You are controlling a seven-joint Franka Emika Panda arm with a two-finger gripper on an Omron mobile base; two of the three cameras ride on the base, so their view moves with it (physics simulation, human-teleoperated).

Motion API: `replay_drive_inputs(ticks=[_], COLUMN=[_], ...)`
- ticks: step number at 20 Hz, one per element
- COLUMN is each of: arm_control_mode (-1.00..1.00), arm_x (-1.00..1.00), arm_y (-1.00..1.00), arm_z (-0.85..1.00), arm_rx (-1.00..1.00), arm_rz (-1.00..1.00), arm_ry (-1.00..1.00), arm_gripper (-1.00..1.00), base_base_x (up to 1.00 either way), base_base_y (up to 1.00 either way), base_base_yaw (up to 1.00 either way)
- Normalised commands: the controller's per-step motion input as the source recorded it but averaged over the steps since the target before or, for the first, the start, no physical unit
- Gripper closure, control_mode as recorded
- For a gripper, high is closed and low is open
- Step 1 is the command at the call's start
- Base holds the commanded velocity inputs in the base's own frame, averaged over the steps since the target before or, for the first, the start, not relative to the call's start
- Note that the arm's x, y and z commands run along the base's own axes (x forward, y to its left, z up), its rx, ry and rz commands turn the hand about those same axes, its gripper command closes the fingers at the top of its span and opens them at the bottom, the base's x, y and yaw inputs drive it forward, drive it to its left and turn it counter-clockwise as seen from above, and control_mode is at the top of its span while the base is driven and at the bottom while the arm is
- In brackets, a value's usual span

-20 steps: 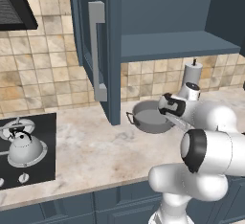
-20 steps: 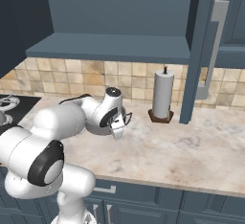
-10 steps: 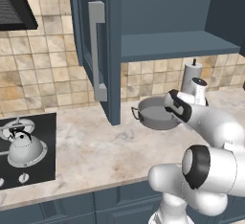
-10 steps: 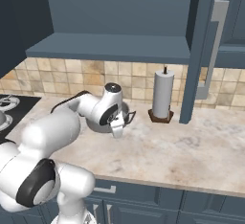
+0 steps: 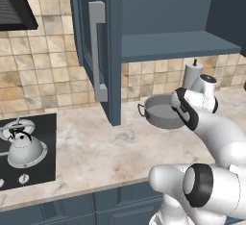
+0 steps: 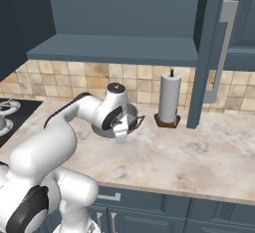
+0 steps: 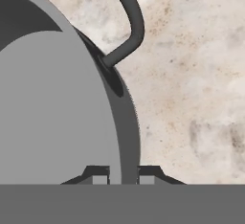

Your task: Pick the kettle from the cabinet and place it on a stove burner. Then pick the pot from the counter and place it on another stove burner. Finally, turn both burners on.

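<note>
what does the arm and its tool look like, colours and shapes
The arm is glossy white, built of rounded, bulbous segments with dark grey to black rings at the joints. A black band wraps the wrist segment. The tool is a small light-grey two-finger piece; in the hand view its fingertips are small, dark and blocky. No cables or markings show.

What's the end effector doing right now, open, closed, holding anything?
End effector: closed on the rim of the pot, one fingertip on each side of the wall, with the pot on the counter.
</note>
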Motion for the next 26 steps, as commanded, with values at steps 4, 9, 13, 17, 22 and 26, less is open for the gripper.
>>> replay_drive_inputs(ticks=[4, 9, 13, 17, 22, 26], arm_control_mode=[-1.00, -1.00, -1.00, -1.00, -1.00, -1.00], arm_x=[-0.33, -0.36, -0.35, -0.34, -0.37, -0.41], arm_y=[-0.07, -0.06, -0.05, -0.03, -0.01, -0.01], arm_z=[0.28, 0.27, 0.25, 0.26, 0.31, 0.33], arm_rx=[0.00, 0.00, 0.00, 0.00, 0.00, 0.00], arm_rz=[-0.06, -0.06, -0.05, -0.04, -0.04, -0.03], arm_ry=[0.00, 0.00, 0.00, 0.00, 0.00, 0.00], arm_gripper=[1.00, 1.00, 1.00, 1.00, 1.00, 1.00], base_base_x=[0.00, 0.00, 0.00, 0.00, 0.00, 0.00], base_base_y=[0.00, 0.00, 0.00, 0.00, 0.00, 0.00], base_base_yaw=[0.00, 0.00, 0.00, 0.00, 0.00, 0.00])
